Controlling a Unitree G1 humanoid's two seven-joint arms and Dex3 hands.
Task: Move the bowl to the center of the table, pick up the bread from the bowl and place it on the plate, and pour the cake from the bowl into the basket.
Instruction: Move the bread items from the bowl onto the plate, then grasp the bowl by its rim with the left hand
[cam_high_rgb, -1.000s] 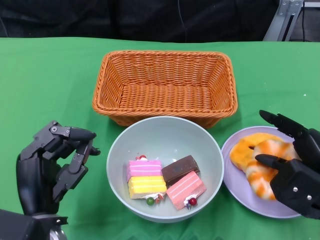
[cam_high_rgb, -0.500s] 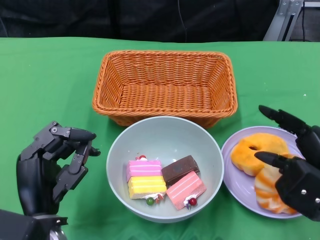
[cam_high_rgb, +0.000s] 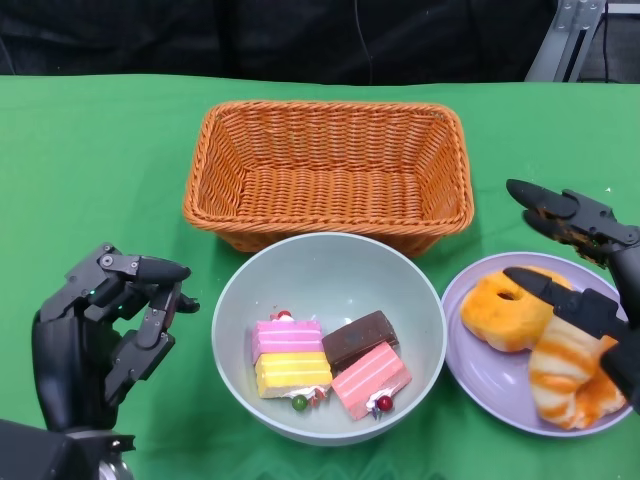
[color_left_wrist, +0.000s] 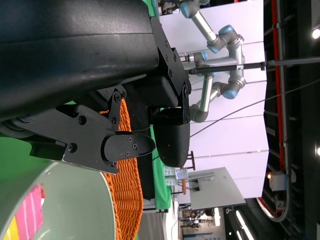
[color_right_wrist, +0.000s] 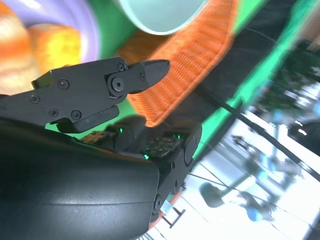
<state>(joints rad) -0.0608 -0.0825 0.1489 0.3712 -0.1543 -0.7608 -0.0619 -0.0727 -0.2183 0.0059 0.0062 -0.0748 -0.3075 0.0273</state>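
I find no legible text, label, brand, number or sign in any view. Checked from my station: bowl (cam_high_rgb: 329, 290), plate (cam_high_rgb: 480, 370) and basket (cam_high_rgb: 330, 170) carry no markings; the cake pieces (cam_high_rgb: 325, 362) and bread (cam_high_rgb: 540, 340) are unlabelled; the shells of the left hand (cam_high_rgb: 105, 335) and right hand (cam_high_rgb: 585, 290) show only screws and small green lights. In the wrist views, the background beyond the table is too blurred or too small for me to read anything.
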